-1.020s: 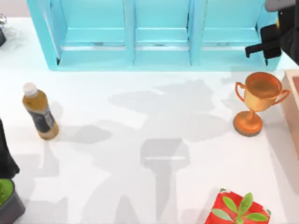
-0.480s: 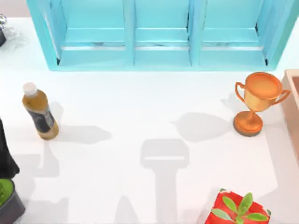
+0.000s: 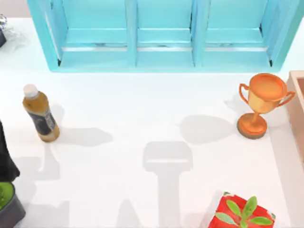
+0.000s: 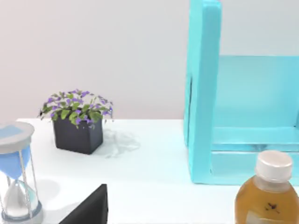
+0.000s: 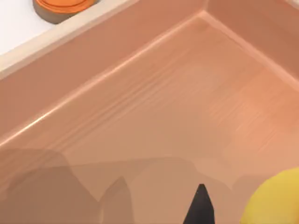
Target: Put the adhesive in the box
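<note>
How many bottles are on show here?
2. A brown drink bottle with a white cap stands near the table's left edge, in front of the turquoise shelf. A yellow piece of the adhesive shows over the box floor. Others may be hidden.

Trophy (image 3: 262, 104) just left of the box (image 3: 296, 104) — drink bottle (image 3: 41, 114) far left.
</note>
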You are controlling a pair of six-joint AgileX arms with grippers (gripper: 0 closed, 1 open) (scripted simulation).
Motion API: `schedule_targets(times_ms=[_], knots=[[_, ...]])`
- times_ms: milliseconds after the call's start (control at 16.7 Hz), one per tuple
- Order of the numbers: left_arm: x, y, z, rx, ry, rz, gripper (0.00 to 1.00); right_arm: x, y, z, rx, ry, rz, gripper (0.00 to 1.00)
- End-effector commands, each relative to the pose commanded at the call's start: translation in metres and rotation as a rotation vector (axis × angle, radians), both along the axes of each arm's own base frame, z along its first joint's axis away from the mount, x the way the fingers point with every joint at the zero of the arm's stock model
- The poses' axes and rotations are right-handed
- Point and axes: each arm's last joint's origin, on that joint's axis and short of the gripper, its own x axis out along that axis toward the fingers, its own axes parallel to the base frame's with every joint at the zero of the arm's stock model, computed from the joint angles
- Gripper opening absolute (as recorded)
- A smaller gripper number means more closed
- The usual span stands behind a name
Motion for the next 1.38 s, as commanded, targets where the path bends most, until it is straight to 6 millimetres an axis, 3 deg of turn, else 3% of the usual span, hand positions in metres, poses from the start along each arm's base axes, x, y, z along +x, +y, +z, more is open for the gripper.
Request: schedule_targets(times_ms=[300,540,840,1380], knots=[[0.0,0.0,0.0,0.0,0.0,0.0,1.0,-0.02,-0.011,-0.014,0.206,-0.095,-0.043,0.0],[0.0,0.0,0.0,0.0,0.0,0.0,1.0,-0.021,-0.012,-0.015,0.218,-0.097,-0.049,0.0],[0.0,0.0,0.0,0.0,0.0,0.0,1.0,-0.015,-0.007,-0.018,0.203,-0.099,-0.04,0.0],[0.0,0.0,0.0,0.0,0.0,0.0,1.0,0.011,0.017,-0.046,0.199,-0.105,-0.046,0.0]])
